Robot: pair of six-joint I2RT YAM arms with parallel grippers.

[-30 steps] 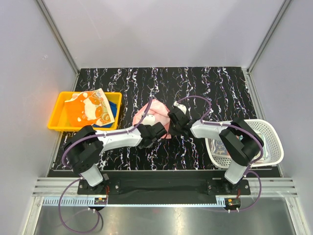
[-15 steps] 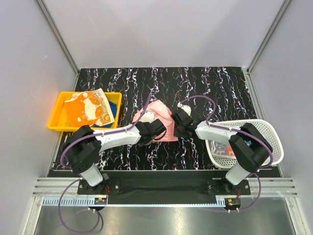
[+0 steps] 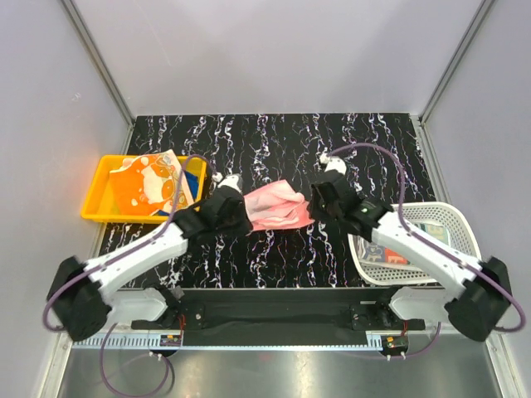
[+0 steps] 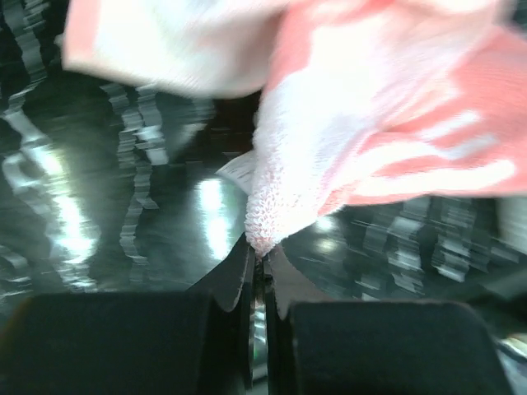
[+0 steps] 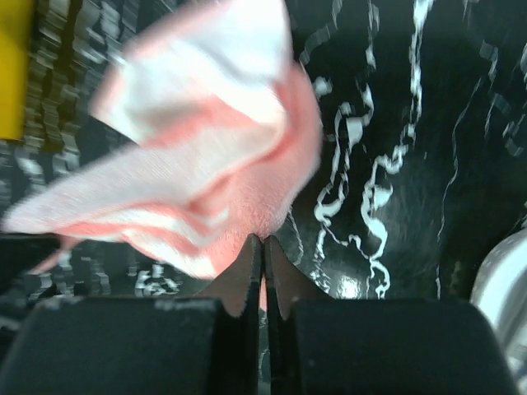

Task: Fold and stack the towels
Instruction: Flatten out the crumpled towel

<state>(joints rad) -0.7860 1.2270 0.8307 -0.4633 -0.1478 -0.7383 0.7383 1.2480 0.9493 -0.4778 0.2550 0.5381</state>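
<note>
The pink towel [image 3: 278, 207] with white marks hangs stretched between the two arms over the middle of the dark marbled worktop [image 3: 274, 141], and by the wrist views it seems to be clear of the surface, though both are blurred. The left gripper [image 3: 239, 209] is pinched tight on the towel's left end, with only a tuft of terry showing between its closed fingers in the left wrist view. The right gripper [image 3: 314, 207] is clamped just as tightly on the opposite end. A second ago the same towel lay bunched in a heap on the worktop, with the left gripper spread wide over it and the right already nipping its edge. Half a second ago the left had closed on it while it was still a heap. Since then both arms have lifted up off the worktop and drawn apart, pulling the heap out into a slack band. This looks like the spreading step before folding: the towel is caught at two ends but is still creased and twisted, so no fold has been made. The yellow tray [image 3: 95, 203], with an orange cartoon-printed towel [image 3: 153, 186] over a blue towel [image 3: 196, 172], and the white mesh basket [image 3: 465, 240] sit where they were.
</note>
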